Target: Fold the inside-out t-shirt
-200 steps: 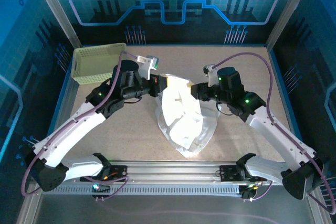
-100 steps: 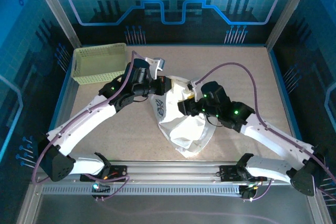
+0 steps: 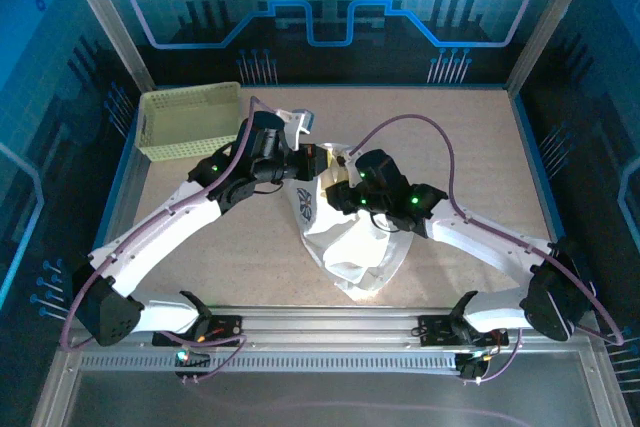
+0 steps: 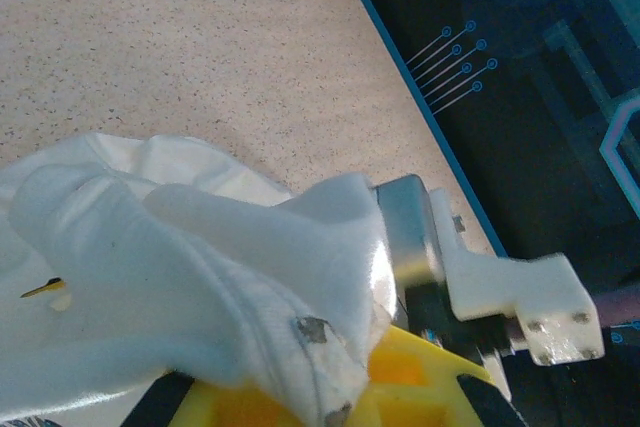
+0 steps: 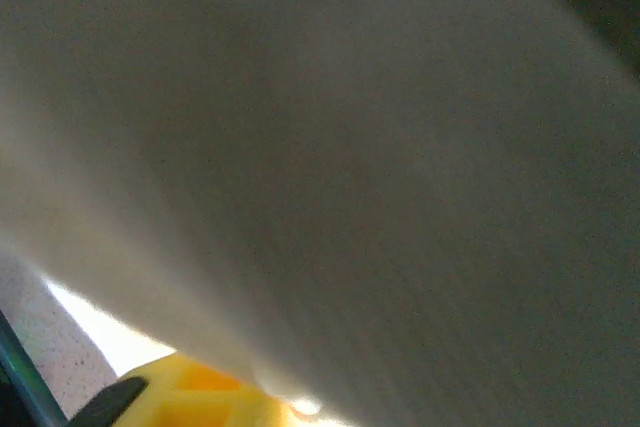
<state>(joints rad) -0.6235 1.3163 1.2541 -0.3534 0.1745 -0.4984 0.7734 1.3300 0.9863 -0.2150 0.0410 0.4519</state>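
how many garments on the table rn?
1: the white cloth t-shirt, bunched in the middle of the speckled tan table. Another could be hidden under it or in the pale yellow-green lattice plastic basket at far left.

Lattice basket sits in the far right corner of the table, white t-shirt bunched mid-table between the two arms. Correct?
One thing is off: the lattice basket sits in the far left corner, not the right, as the top external view shows. The white t-shirt is bunched mid-table between the two arms.
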